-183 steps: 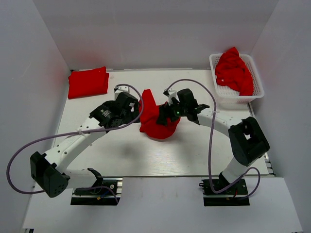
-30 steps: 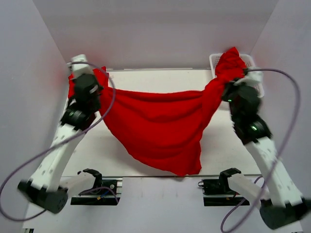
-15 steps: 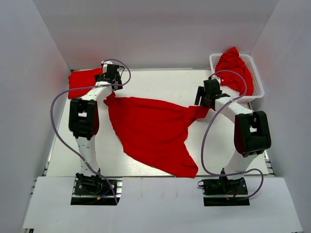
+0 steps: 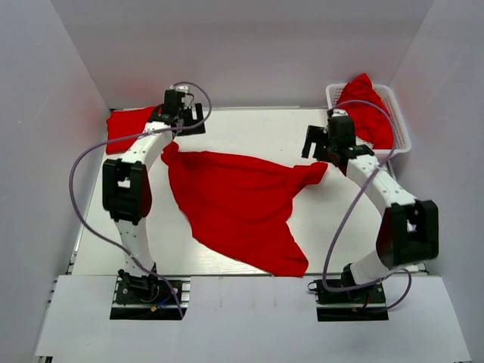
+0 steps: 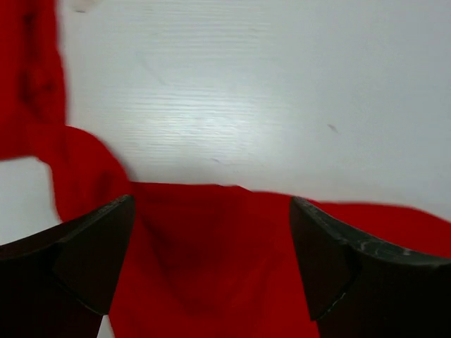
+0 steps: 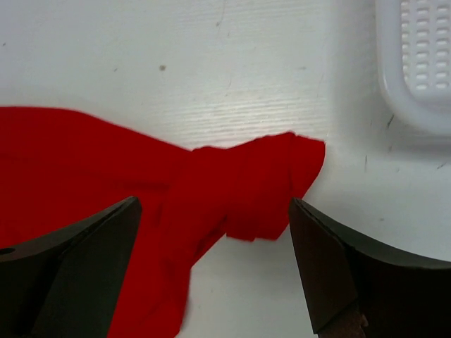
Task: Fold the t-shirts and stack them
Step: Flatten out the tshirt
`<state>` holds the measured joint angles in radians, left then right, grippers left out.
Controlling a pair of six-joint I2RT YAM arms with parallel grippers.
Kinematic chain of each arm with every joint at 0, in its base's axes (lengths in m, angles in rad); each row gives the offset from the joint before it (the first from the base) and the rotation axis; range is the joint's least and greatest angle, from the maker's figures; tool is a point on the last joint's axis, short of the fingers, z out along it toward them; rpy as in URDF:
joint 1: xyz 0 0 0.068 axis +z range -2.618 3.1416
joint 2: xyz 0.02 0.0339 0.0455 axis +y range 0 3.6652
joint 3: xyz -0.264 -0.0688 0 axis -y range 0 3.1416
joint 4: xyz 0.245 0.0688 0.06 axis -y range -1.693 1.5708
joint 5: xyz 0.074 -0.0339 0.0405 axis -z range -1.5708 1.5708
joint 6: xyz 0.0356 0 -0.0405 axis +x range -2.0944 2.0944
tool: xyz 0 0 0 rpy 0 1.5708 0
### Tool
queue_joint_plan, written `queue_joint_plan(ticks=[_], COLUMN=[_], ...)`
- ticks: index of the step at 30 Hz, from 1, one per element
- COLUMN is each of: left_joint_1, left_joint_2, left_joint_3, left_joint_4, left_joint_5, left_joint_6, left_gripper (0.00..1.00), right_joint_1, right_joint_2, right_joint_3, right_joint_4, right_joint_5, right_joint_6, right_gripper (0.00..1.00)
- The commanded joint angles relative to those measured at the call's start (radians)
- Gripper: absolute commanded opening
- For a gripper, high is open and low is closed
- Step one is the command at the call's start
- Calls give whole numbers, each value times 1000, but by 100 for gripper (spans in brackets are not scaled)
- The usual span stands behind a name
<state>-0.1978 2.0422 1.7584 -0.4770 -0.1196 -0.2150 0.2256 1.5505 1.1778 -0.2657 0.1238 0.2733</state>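
One red t-shirt (image 4: 236,203) lies spread open and rumpled on the white table. My left gripper (image 4: 180,125) hovers open and empty over its back left corner (image 5: 201,239), one finger (image 5: 88,264) on each side. My right gripper (image 4: 321,148) hovers open and empty over the bunched back right corner (image 6: 264,179). A folded red t-shirt (image 4: 130,125) lies at the back left. Another red t-shirt (image 4: 364,107) is heaped in the white basket (image 4: 399,144).
The basket stands at the back right, close behind my right gripper, and its rim (image 6: 416,70) shows in the right wrist view. White walls close in the table on three sides. The spread shirt's lowest tip (image 4: 295,266) reaches the table's near edge.
One second ago both grippers held the shirt stretched in the air. It now lies on the table, and both grippers have let go and stand open above its back corners.
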Motion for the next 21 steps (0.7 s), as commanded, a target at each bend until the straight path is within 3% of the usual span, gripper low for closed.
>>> queue_joint_plan(ticks=[1,6,10,15,19,21], left_joint_1=[-34,-130,-179,-161,-152,-132], left_joint_2=[-184,-356,-428,-525,-505,-354], left_joint_3=[-187,-500,-669,-842,-860,-777], left_joint_4=[26,141,86,90,72,28], left_joint_5=[305,445,410,382,285,203], left_joint_6=[-6,-93,-119,-190,-224,-238], left_gripper=[100,100,100,100,100,100], right_joint_1=[3,6,11,18,26,27], right_joint_2=[-110,-216,-257,-164,-70,13], right_joint_3=[-70,-210,-315,-353,-324,-282], right_joint_4=[-14,-3,64,163,249,252], right_joint_5=[-73,-171,-332,-412,-483,-478], right_joint_6=[32,43,7,-6,4,13], right_gripper=[90,90,90,90,90,90])
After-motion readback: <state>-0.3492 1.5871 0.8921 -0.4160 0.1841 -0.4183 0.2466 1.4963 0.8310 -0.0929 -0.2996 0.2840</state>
